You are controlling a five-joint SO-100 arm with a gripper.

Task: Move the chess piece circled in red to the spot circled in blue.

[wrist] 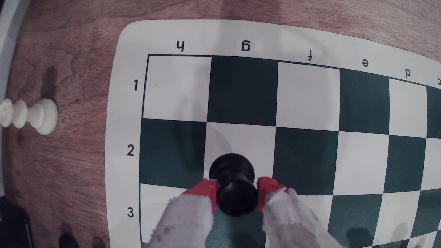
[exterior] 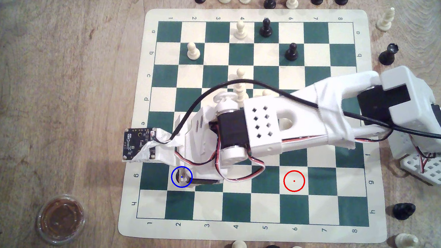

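The chess piece, squat and black with a round base and a glossy top, stands between my red fingertips. My gripper is shut on its upper part. Its base sits over the cream g2 square of the green-and-cream board. In the exterior view that square is the spot, marked by the blue ring, and my gripper reaches into it from the exterior view's right. The arm hides most of the piece there. The red-ringed cream square is bare.
White pawns and black pawns stand on the far rows, and some white pieces are close behind the arm. Captured pieces line the board's edges. A lidded cup sits on the wooden table at the exterior view's lower left.
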